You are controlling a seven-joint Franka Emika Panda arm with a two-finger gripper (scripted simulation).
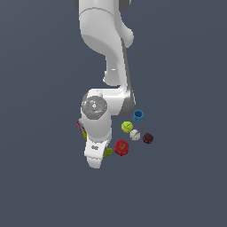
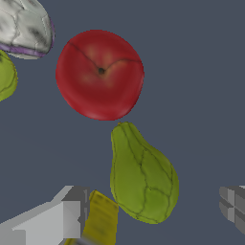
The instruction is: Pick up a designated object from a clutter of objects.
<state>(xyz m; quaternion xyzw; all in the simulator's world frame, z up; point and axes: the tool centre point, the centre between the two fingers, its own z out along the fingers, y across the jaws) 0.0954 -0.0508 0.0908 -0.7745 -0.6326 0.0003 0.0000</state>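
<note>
- Gripper (image 2: 150, 210) position: low over the clutter, with the green pear-like object (image 2: 142, 176) lying between its two fingers in the wrist view.
- Gripper state: released. One finger (image 2: 52, 217) and the other finger (image 2: 233, 206) stand well apart, neither touching the pear-like object.
- Target location: the pear-like object rests on the grey floor (image 2: 201, 95), just beside the red fruit (image 2: 99, 74), its narrow end pointing toward that fruit. In the exterior view only a sliver of it (image 1: 108, 152) shows past the arm's white hand (image 1: 96, 153).
- Neighbours: a yellow item (image 2: 100, 221) lies close against one finger and near the wide end of the pear-like object. The white ball (image 2: 25, 26) and the yellow-green ball (image 2: 6, 76) sit beyond the red fruit.
- Further clutter, exterior view: blue cup (image 1: 138, 116), dark maroon lump (image 1: 148, 138), both well apart from the target.
- Step in hand, as judged: final alignment and descent before the grasp; nothing is held yet.
- Next move requirement: lower until the fingers bracket the wide body, then close. The target sits off-centre toward one finger, so a small sideways correction is advisable.
- Risk: the yellow item may be caught or pushed by the nearer finger.
</note>
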